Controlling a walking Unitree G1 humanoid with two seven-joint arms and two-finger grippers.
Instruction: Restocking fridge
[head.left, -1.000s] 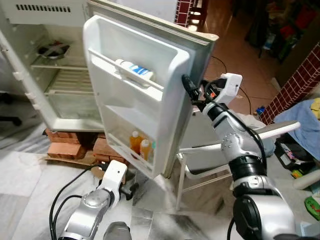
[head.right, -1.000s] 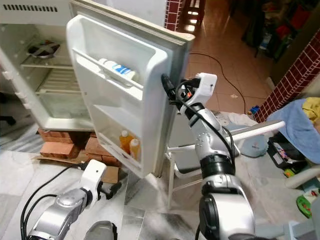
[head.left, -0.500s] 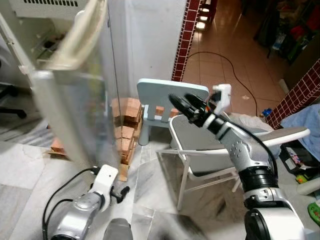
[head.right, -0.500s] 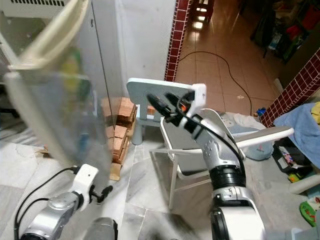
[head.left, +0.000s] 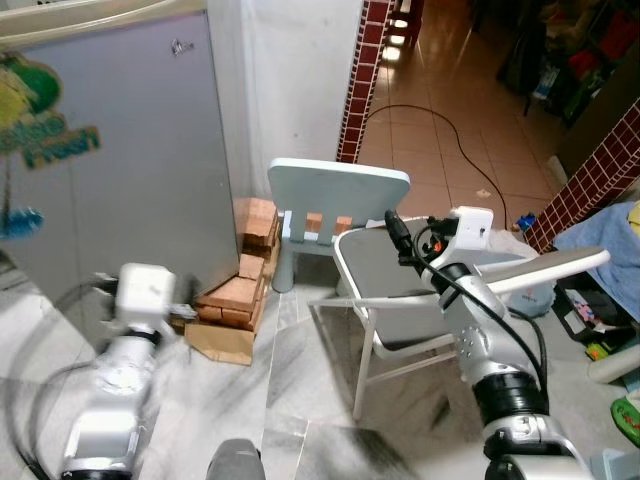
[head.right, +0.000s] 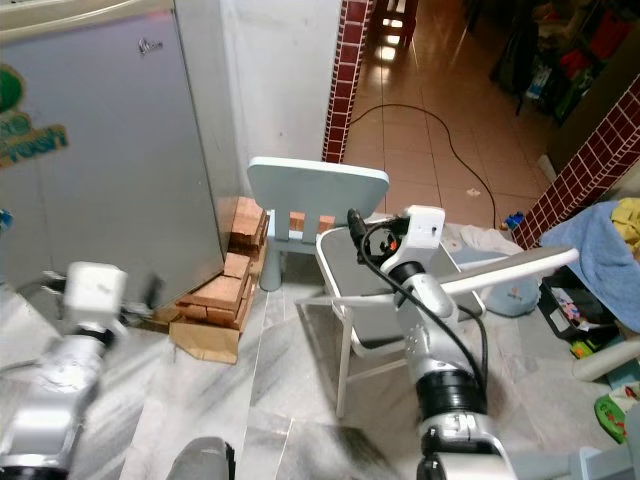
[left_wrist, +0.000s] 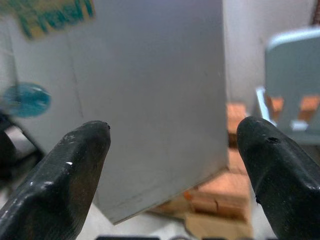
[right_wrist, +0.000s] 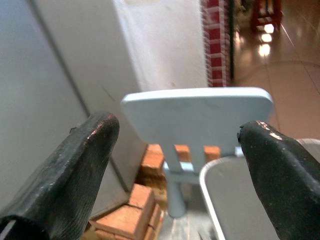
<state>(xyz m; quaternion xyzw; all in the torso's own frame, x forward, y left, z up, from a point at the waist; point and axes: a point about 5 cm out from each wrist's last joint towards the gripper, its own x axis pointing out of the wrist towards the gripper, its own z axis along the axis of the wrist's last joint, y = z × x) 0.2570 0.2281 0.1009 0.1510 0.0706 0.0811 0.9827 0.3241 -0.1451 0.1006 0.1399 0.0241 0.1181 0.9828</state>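
Observation:
The fridge (head.left: 130, 150) stands at the left with its grey door closed; a green and yellow sticker (head.left: 45, 135) is on the front. My left gripper (left_wrist: 175, 165) is open and empty, raised in front of the fridge's lower right corner, a short way off it. My right gripper (head.left: 400, 243) is open and empty too, held above the seat of a grey folding chair (head.left: 400, 300). In the right wrist view its fingers (right_wrist: 75, 165) frame the light blue chair back (right_wrist: 200, 112).
A light blue child's chair (head.left: 340, 185) stands between the fridge and the folding chair. Red bricks (head.left: 245, 275) and a piece of cardboard (head.left: 220, 340) lie by the fridge's base. A black cable (head.left: 445, 125) crosses the tiled floor. Blue cloth (head.left: 610, 240) and clutter are at the right.
The fridge door has swung from open to closed. My right gripper has come off the door's edge and dropped over the folding chair. My left arm has risen toward the fridge front.

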